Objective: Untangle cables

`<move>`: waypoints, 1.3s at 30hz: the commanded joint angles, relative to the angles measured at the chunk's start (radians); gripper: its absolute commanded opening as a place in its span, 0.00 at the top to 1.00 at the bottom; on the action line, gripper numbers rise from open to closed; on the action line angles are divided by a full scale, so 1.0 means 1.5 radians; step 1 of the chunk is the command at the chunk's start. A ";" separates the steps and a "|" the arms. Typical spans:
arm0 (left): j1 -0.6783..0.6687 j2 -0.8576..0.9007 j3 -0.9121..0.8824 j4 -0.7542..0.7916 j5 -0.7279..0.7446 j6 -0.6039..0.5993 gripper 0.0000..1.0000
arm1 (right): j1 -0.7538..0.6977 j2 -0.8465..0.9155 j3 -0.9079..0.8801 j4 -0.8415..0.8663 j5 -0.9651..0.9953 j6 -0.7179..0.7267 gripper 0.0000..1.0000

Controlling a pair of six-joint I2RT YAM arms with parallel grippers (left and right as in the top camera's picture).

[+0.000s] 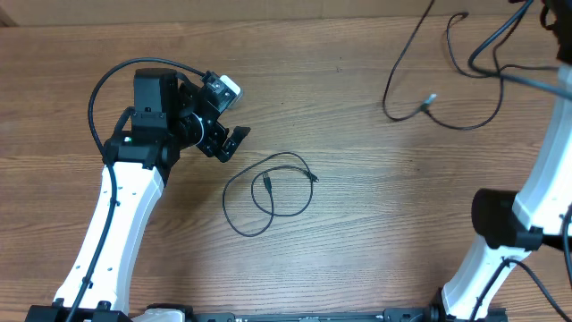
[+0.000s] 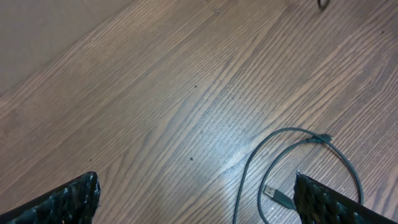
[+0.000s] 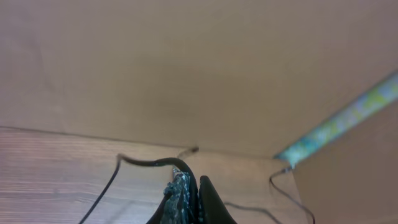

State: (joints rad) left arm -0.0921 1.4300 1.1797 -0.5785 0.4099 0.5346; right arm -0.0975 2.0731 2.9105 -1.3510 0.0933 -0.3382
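Note:
One thin black cable (image 1: 224, 197) lies in a loose loop at the table's middle, with a plug end (image 1: 266, 185) inside the loop. My left gripper (image 1: 231, 143) hovers open just up and left of it. In the left wrist view the gripper (image 2: 199, 205) has the same loop (image 2: 298, 132) by the right fingertip (image 2: 329, 202), and the USB plug (image 2: 277, 196) lies beside it; nothing is between the fingers. A second cable (image 1: 429, 101) sprawls at the far right. My right gripper (image 3: 196, 183) is shut on this cable (image 3: 149, 163) and holds it above the table.
The right arm (image 1: 536, 179) rises along the right edge, and its gripper is cut off at the overhead view's top corner. A brown wall (image 3: 186, 68) stands behind the table's far edge. The arms' own thick black wires run along the arms.

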 commanded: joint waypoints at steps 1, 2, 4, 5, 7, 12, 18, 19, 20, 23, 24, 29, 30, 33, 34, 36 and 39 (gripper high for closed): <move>-0.004 0.001 0.001 0.002 -0.007 0.018 0.00 | -0.026 0.028 0.005 0.002 -0.032 0.016 0.96; -0.004 0.001 0.001 0.002 -0.007 0.018 0.00 | -0.030 0.033 0.005 0.002 -0.037 0.016 0.96; -0.004 0.001 0.001 0.002 -0.007 0.018 0.00 | -0.038 0.043 0.005 0.003 -0.047 0.016 0.96; -0.004 0.001 0.001 0.002 -0.007 0.018 0.01 | -0.041 0.047 0.005 0.003 -0.049 0.016 0.96; -0.004 0.001 0.001 0.002 -0.007 0.018 0.01 | -0.045 0.049 0.005 0.003 -0.048 0.016 0.96; -0.004 0.001 0.001 0.002 -0.007 0.018 0.00 | -0.062 0.051 0.005 -0.001 -0.046 0.017 0.96; -0.004 0.001 0.001 0.002 -0.007 0.018 0.00 | -0.111 0.055 0.005 -0.027 -0.056 0.041 0.96; -0.004 0.001 0.001 0.002 -0.007 0.018 0.00 | -0.120 0.055 0.005 -0.031 -0.063 0.041 0.96; -0.004 0.001 0.001 0.002 -0.007 0.018 0.00 | -0.132 0.055 0.005 -0.033 -0.071 0.041 0.96; -0.004 0.001 0.001 0.002 -0.007 0.018 0.00 | -0.165 0.055 0.005 -0.036 -0.081 0.041 0.96; -0.004 0.001 0.001 0.002 -0.007 0.018 0.00 | -0.175 0.055 0.005 -0.037 -0.081 0.041 0.96; -0.004 0.001 0.001 0.002 -0.007 0.018 0.01 | -0.233 0.060 0.004 -0.039 -0.095 0.038 0.96; -0.004 0.001 0.001 0.002 -0.007 0.018 0.00 | -0.243 0.063 0.004 -0.042 -0.108 0.030 0.96; -0.004 0.001 0.001 0.002 -0.007 0.018 0.00 | -0.274 0.079 0.004 -0.054 -0.123 0.013 0.96; -0.004 0.001 0.001 0.002 -0.007 0.018 0.00 | -0.285 0.089 0.004 -0.056 -0.123 0.013 0.96; -0.004 0.001 0.001 0.002 -0.007 0.018 0.00 | -0.307 0.112 0.004 -0.056 -0.123 0.013 0.96; -0.004 0.001 0.001 0.002 -0.007 0.018 0.01 | -0.330 0.141 0.004 -0.051 -0.124 0.014 0.96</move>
State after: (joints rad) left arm -0.0921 1.4300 1.1797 -0.5785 0.4061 0.5346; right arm -0.5636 2.2322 2.9101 -1.4326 -0.0761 -0.3103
